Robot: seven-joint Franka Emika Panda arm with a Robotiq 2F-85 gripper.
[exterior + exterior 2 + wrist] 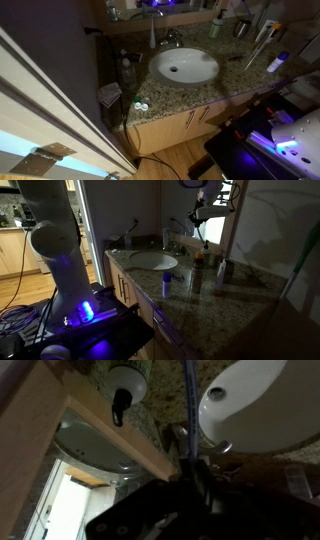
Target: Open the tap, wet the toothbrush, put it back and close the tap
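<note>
While the gripper hangs high over the back of the counter, the tap stands well below it and apart from it, at the rear rim of the white oval basin. In the wrist view the tap shows just beyond the gripper and slightly to one side, between the wooden mirror frame and the basin. Tap and gripper do not touch.

Tap condition: small, chrome and shiny, with a short curved spout reaching toward the bowl. In an exterior view the tap sits directly behind the basin, with a slim white bottle just beside it. The lever's position and whether water runs cannot be told, as the frames are dim and blurred.

Gripper condition: jaws drawn narrow and clamped on a thin blue stick, which appears to be the toothbrush. The stick runs straight out from the fingers across the wrist view and passes between tap and basin. Its head cannot be made out.

Arm pose: the arm rises as a white column off the end of the counter, with a blue-violet light near its foot. Its upper links leave the top of the frame. The wrist re-enters from the top edge above the back of the counter, with the gripper pointing downward.
</note>
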